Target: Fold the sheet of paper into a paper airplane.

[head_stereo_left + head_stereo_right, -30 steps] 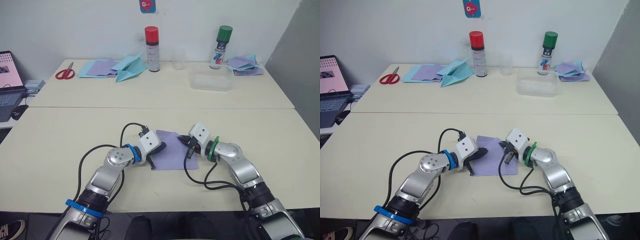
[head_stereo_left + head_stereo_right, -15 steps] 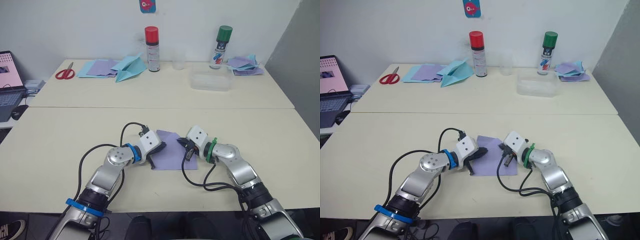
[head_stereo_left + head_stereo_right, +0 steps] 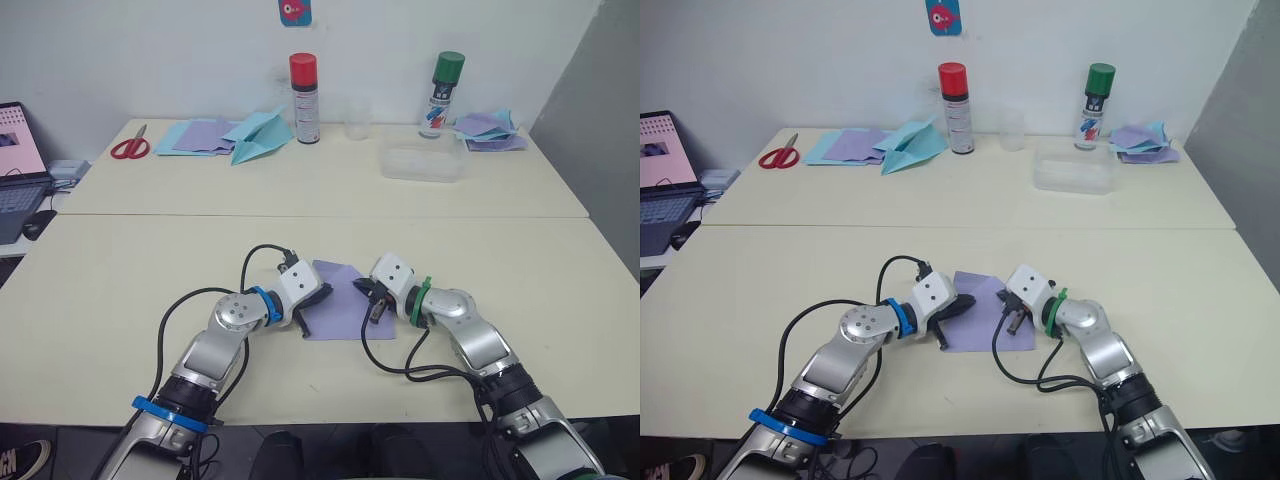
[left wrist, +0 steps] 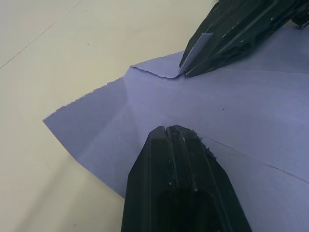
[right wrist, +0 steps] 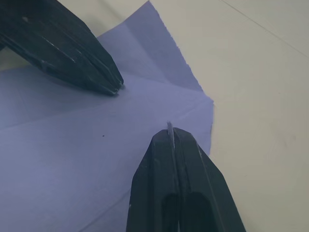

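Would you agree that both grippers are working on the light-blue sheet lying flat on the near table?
Not quite: the sheet of paper is lavender, not light blue, as the left eye view shows. The left gripper and right gripper are indeed both at it, on the near table.

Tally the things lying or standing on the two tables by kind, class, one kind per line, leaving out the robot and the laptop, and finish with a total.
Spray cans: 2, red-capped and green-capped
Scissors: 1
Clear cup: 1
Clear plastic container: 1
Light-blue paper airplane: 1
Stacks of mixed papers: 2, left and right
Lavender sheet of paper: 1
Total: 9
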Robot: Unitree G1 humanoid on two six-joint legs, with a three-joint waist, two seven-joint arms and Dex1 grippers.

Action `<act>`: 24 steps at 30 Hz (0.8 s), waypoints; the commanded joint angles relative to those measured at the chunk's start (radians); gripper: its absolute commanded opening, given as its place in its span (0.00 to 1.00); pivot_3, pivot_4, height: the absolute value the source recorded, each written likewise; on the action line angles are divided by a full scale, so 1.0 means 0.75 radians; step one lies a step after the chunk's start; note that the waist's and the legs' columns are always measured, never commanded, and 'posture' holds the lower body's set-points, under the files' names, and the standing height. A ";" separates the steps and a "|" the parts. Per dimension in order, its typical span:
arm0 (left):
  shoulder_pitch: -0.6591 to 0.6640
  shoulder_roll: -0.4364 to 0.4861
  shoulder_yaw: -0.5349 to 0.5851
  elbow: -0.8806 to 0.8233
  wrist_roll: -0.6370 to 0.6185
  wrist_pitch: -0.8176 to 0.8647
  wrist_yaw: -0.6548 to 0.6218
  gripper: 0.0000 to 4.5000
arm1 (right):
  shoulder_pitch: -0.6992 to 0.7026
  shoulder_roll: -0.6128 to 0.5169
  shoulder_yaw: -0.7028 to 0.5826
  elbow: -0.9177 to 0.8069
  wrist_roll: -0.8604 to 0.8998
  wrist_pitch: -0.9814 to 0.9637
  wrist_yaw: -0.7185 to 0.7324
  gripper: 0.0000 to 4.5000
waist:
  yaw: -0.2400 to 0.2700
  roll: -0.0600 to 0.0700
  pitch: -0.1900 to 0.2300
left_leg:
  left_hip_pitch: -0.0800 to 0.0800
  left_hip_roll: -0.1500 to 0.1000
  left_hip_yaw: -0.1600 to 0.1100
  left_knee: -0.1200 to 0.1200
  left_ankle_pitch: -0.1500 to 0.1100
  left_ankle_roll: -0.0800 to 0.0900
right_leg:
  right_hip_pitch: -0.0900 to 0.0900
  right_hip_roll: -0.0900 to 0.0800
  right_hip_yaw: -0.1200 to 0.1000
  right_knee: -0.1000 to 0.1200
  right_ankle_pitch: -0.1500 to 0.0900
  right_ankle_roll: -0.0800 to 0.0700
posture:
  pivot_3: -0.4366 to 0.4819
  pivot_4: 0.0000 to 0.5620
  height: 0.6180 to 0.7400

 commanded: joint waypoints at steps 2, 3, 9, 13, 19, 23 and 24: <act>0.016 0.008 -0.019 0.049 0.042 0.026 0.000 0.00 | -0.013 0.003 0.020 0.015 -0.013 -0.002 0.016 0.00 | 0.000 0.000 0.000 | 0.000 0.000 0.000 0.000 0.000 0.000 | 0.000 0.000 0.000 0.000 0.000 0.000 | 0.48 0.27 1.00; 0.016 0.010 -0.018 0.049 0.043 0.025 0.000 0.00 | -0.012 0.004 0.020 0.014 -0.013 0.001 0.019 0.00 | 0.000 0.000 0.000 | 0.001 0.000 0.000 0.000 0.000 0.000 | 0.001 0.000 0.000 0.000 0.000 0.000 | 0.48 0.27 1.00; 0.016 0.011 -0.015 0.048 0.043 0.027 0.003 0.00 | -0.013 0.008 0.012 0.011 -0.005 0.017 0.027 0.00 | 0.000 0.000 0.000 | 0.001 0.000 0.000 0.000 0.000 0.000 | 0.001 0.000 0.000 0.000 0.000 0.000 | 0.48 0.27 1.00; 0.013 0.005 -0.011 0.040 0.033 0.040 0.001 0.00 | -0.014 0.009 0.013 0.014 -0.006 0.022 0.031 0.00 | 0.000 0.000 0.000 | 0.001 0.000 0.000 0.000 0.000 0.000 | 0.001 0.000 0.000 0.000 0.000 0.000 | 0.48 0.27 1.00; -0.045 -0.125 0.141 -0.006 -0.185 0.225 0.021 0.00 | -0.010 0.005 0.021 0.011 -0.017 0.019 0.039 0.00 | 0.000 0.000 0.000 | 0.001 0.000 0.000 0.001 0.000 0.000 | 0.001 0.000 0.000 0.000 0.000 0.000 | 0.48 0.27 1.00; -0.132 -0.178 0.195 -0.045 -0.300 0.402 -0.008 0.00 | -0.008 0.003 0.031 0.014 -0.026 0.018 0.046 0.00 | 0.000 0.000 0.000 | -0.006 0.001 -0.002 0.008 0.000 0.000 | -0.001 0.001 -0.004 0.000 0.000 0.000 | 0.48 0.27 1.00; -0.148 -0.180 0.201 -0.048 -0.312 0.427 -0.009 0.00 | -0.008 0.003 0.032 0.015 -0.027 0.018 0.048 0.00 | -0.001 0.000 0.000 | -0.008 0.001 -0.002 0.009 0.000 0.000 | -0.001 0.002 -0.004 0.000 0.000 0.000 | 0.48 0.27 1.00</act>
